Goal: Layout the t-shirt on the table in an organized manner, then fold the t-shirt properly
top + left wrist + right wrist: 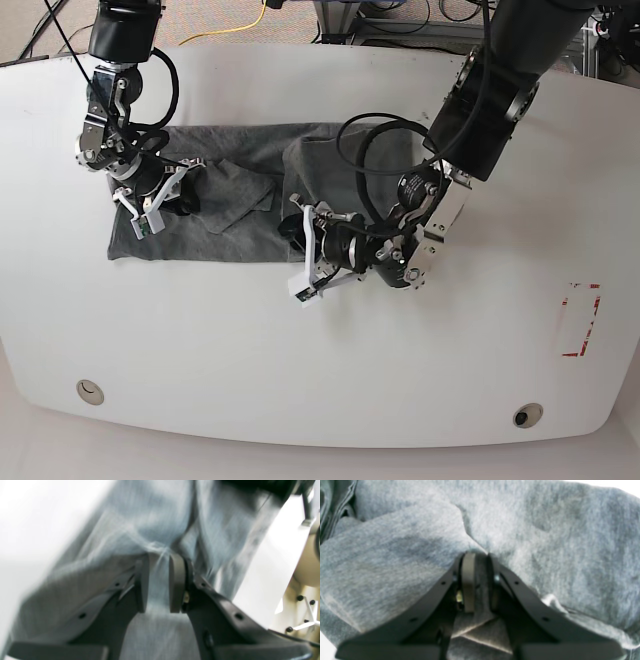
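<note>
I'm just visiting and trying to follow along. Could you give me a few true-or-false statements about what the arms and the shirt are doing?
1. Both grippers pinch the t-shirt. True: the left gripper and right gripper each have grey cloth between their pads.
2. The shirt is bright red. False: it is grey.
3. The shirt hangs off the table. False: it lies on the tabletop.
4. A red dashed mark sits apart from the shirt. True.
</note>
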